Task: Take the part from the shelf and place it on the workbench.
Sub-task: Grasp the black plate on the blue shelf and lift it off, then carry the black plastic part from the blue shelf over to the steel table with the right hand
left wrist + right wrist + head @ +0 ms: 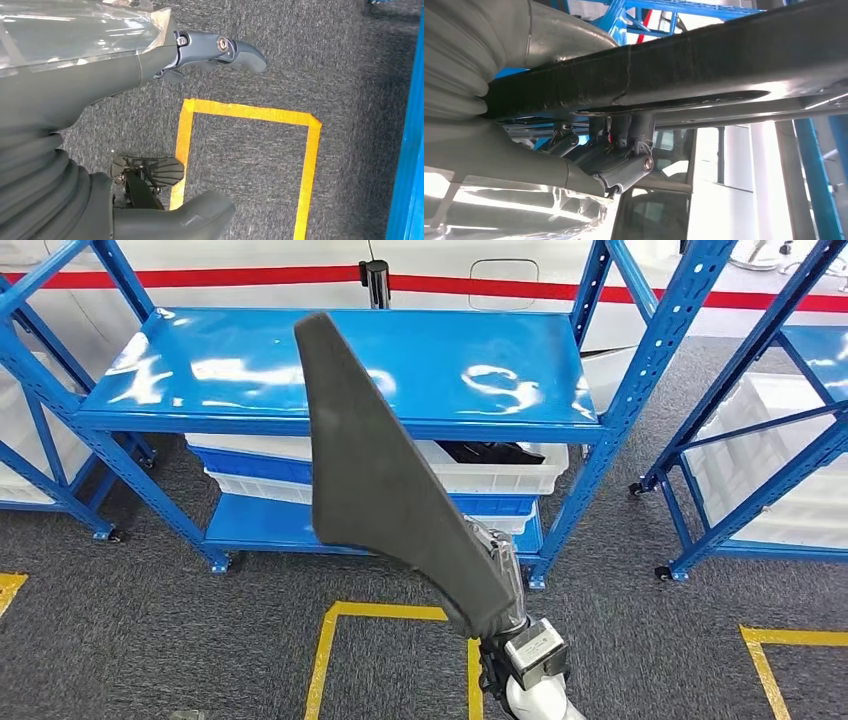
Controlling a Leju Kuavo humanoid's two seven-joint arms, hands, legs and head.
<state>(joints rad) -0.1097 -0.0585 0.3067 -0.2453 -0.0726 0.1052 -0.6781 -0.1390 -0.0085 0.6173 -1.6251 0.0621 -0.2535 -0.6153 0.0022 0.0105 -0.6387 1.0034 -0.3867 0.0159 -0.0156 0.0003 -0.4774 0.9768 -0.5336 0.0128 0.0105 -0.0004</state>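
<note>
**No legible text in any view**

Checked the blue shelf (340,370), the white bins (500,475) and the grey carpet with yellow floor tape (385,612): no lettering, numbers or brand marks readable. The silver block at the right wrist (533,648) may carry a small marking, but it is too small to read.

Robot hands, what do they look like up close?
The left hand has a grey ribbed cover like an accordion, clear shiny plastic wrap, a thick grey thumb and a round metal bolt. The right hand has dark fingers, the same cover, and a silver arm behind.
</note>
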